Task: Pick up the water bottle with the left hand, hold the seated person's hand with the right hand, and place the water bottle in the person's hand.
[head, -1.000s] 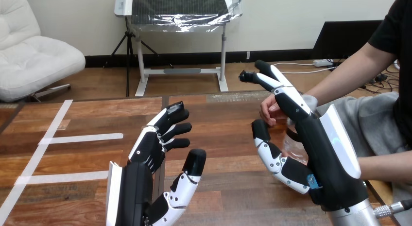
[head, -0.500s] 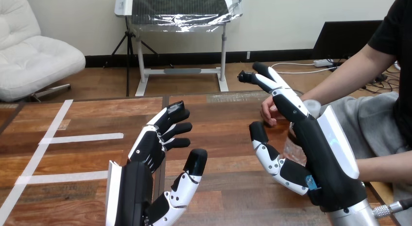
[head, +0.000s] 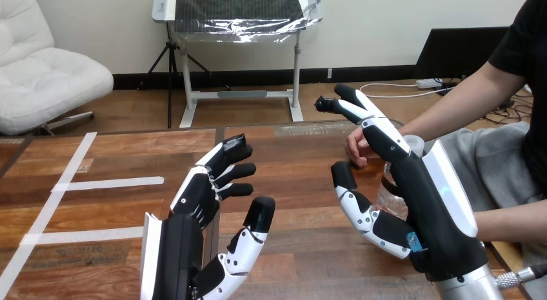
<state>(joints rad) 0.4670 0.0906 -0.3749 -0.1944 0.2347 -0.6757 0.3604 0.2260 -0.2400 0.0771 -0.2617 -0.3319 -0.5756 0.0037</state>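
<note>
The right hand [head: 426,213] covers most of the water bottle [head: 389,198], leaving a clear sliver beside its palm. The person's hand [head: 357,148] is partly hidden behind its fingers; whether it grips the bottle cannot be told. The bottom edge cuts off the left hand [head: 184,248] at the wrist.

In the lower middle of the frame we hold our black-and-white left hand [head: 193,216] upright, with the fingers loosely bent, the thumb apart, and nothing in it. At the right side our black-and-white right hand [head: 422,203] stands on its silver forearm [head: 466,286], with the fingers straight toward the upper middle and the thumb spread.
</note>
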